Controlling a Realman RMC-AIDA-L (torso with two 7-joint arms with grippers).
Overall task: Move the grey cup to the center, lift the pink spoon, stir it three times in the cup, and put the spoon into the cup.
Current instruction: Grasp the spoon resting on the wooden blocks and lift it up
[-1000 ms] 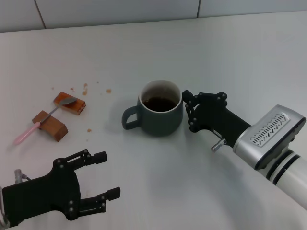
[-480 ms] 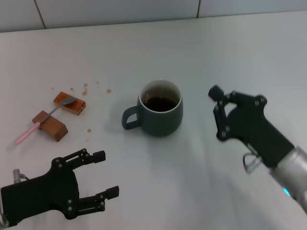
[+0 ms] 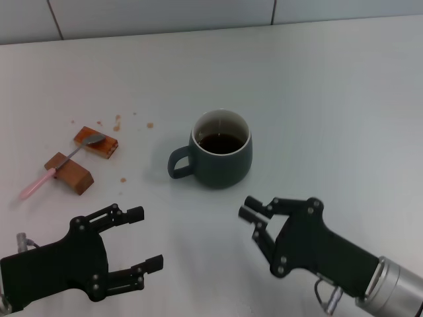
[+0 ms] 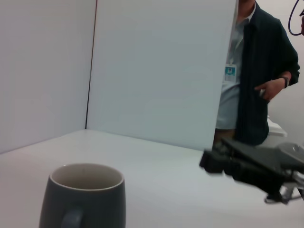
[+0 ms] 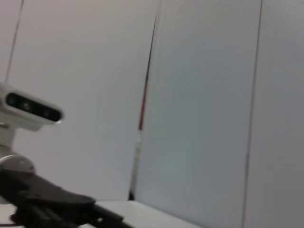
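Centrally on the white table (image 3: 344,79) the grey cup (image 3: 221,149) is set upright, its loop handle turned toward the robot's left and dark liquid seen inside; the same cup is shown low in the left wrist view (image 4: 83,195). It is touched by nothing, so the first step of the task may be judged done.

Well apart from it, on the robot's left, the pink spoon (image 3: 61,164) is laid across two brown blocks (image 3: 69,172), its silver bowl resting on the farther block and its pink handle sloping down to the table. Propped like this, the handle is kept partly off the surface, which should make it easier to pinch. A few brown crumbs (image 3: 117,121) are scattered between the blocks and the cup.

Nearer the robot, the left gripper (image 3: 144,240) is held with its fingers spread and nothing between them, on the spoon's side, so the lifting is probably meant for it. The right gripper (image 3: 254,222) is seen nearly shut and empty, raised above the table in front of the cup.
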